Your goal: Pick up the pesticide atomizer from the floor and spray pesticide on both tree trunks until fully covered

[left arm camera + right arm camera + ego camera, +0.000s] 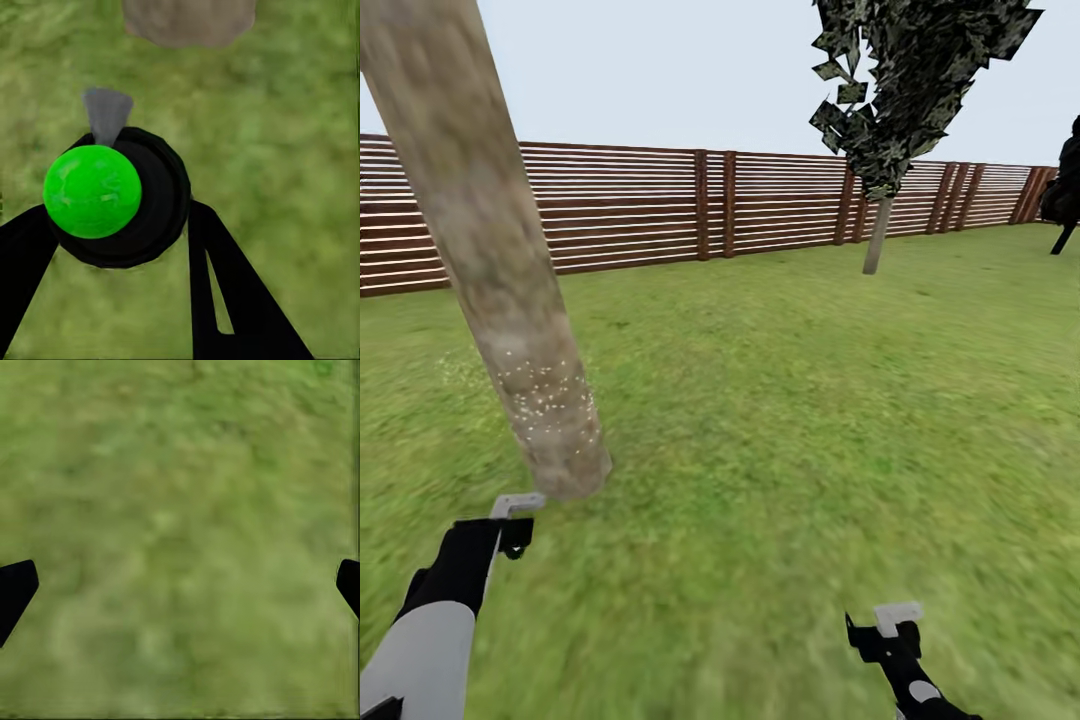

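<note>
We see a tree trunk (510, 300) with matt, mottled grey-brown bark, flecked with pale specks low down. The fence (780, 200) looks like brown wooden slats. The lawn (780, 420) is rough, matt grass. The atomizer (112, 199) has a glossy green plastic ball in smooth black casing.

trunk (510, 300) front-left on lawn (780, 420) | second tree (880, 150) far right | fence (660, 205) behind
</note>
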Motion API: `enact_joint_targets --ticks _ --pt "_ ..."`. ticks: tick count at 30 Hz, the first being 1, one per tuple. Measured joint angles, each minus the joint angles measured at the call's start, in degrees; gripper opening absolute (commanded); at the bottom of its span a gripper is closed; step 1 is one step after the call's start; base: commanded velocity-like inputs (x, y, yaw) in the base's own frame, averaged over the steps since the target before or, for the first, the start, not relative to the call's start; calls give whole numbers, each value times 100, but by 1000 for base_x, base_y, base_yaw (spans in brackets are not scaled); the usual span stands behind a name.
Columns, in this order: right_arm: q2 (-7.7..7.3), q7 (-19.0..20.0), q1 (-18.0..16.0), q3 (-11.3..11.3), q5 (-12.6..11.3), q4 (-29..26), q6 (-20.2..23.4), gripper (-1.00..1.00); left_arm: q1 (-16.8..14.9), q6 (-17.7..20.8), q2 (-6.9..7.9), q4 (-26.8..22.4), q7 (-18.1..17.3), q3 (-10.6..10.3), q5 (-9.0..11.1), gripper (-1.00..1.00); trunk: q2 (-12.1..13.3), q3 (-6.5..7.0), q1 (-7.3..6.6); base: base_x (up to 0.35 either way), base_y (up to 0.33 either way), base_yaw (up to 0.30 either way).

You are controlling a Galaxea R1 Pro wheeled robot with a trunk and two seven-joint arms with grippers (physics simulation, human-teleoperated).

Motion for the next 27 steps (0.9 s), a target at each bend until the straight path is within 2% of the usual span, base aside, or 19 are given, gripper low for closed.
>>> enact_joint_targets --ticks 2,3,4,5,6,8,9,11,12,13,15,16,19,21,22,23,25,26,27 --pt "9 33 -1 24 31 -227 40 100 20 -422 40 134 -214 -17 -9 -100 0 0 0 -337 0 0" --pt "22 109 -1 58 145 -472 143 100 68 -582 84 282 -573 -48 -47 -100 0 0 0 -337 0 0" --pt "41 336 -1 185 397 -762 358 100 133 -812 180 391 -1062 -83 -101 -100 0 0 0 -337 0 0" --pt "59 692 -4 345 707 -1024 626 100 176 -1082 285 448 -1551 -128 -162 -100 0 0 0 -337 0 0" --pt "79 1409 -23 493 1004 -1357 1006 100 207 -1428 413 500 -2205 -206 -293 -100 0 1 0 -337 0 0" --pt "160 2421 -62 575 1165 -1808 1386 100 256 -1752 513 540 -3089 -264 -651 -100 0 0 0 -337 0 0" --pt "267 2840 -71 592 1209 -1990 1466 100 291 -1895 529 546 -3540 -274 -907 -100 0 0 0 -331 0 0" --pt "490 3480 -82 626 1255 -2240 1527 100 322 -2429 536 551 -4306 -281 -1452 -100 0 0 -1 -221 0 0" --pt "572 3780 -90 793 1262 -2347 1541 100 332 -2667 533 557 -4580 -284 -1682 -100 0 0 -2 -66 0 0" --pt "631 4133 -97 1139 1260 -2491 1553 100 338 -2800 529 565 -4739 -285 -1859 -100 0 0 -3 -42 0 0" --pt "682 4403 -113 1501 1252 -2677 1567 100 369 -2908 513 584 -4869 -300 -2170 -100 0 0 -3 -14 0 0" --pt "707 4489 -119 1659 1239 -2765 1567 100 453 -2944 500 611 -4903 -344 -2397 -100 0 0 -3 -3 0 0" --pt "718 4534 -125 1737 1237 -2822 1567 100 510 -2968 478 684 -4961 -371 -2628 -100 0 0 -3 0 0 0" --pt "728 4584 -125 1765 1239 -2829 1560 100 515 -2972 476 811 -5008 -610 -2704 -100 0 0 -3 0 0 0" --pt "778 4601 -125 1775 1244 -2830 1559 -100 516 -2971 475 842 -5016 -830 -2713 -100 0 0 -3 0 0 0" --pt "828 4611 -125 1782 1250 -2831 1559 -100 516 -2968 472 858 -5020 -1006 -2708 -100 0 0 -3 0 0 0" --pt "881 4658 -125 1804 1259 -2859 1560 -100 515 -2970 452 870 -5024 -1150 -2711 -100 0 0 -4 0 0 0" --pt "893 4772 -130 1913 1262 -2926 1567 -100 516 -2970 435 872 -5024 -1180 -2714 -100 0 0 -4 0 0 0" --pt "900 5008 -132 2160 1267 -3045 1580 -100 516 -2972 404 874 -5024 -1215 -2718 -100 0 0 -4 0 0 0"
